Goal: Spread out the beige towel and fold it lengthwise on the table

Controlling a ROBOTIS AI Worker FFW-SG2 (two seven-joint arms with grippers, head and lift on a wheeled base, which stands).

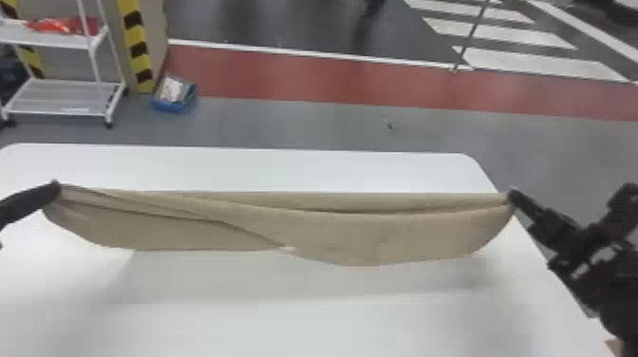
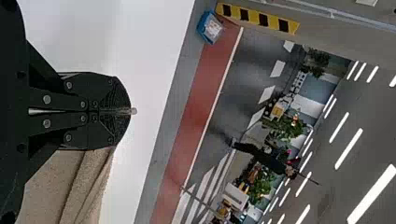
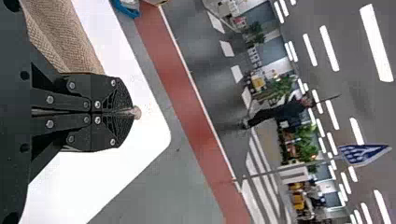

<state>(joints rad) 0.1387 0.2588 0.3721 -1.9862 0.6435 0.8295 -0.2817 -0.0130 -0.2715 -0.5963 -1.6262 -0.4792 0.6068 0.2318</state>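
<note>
Fingers clenched on opposite ends, we grasp the long, soft beige towel (image 1: 403,237) with our flat-fingered black left gripper (image 1: 56,184) and our matching black right gripper (image 1: 511,194). In each wrist view our two fingers close together, and a small nub of fabric pokes out just past their tips. We have the towel drawn out sideways between the grippers, its upper edge nearly straight and its body sagging below in loose, overlapping folds. One crease slants from our left end down toward the middle of the lower edge, while another curves along the right half under the top. We see the cloth over the smooth white table (image 1: 294,168) with round corners, and a broad soft shadow lies on the tabletop on our side of it; whether any of the lower edge touches the surface, we cannot tell. Beyond the table, toward our left, a small blue bin (image 1: 173,105) with whitish contents sits on the grey floor beside a yellow-and-black striped post (image 1: 137,50), and a white metal cart (image 1: 61,42) stands farther left, red items (image 1: 61,25) on its upper shelf.
</note>
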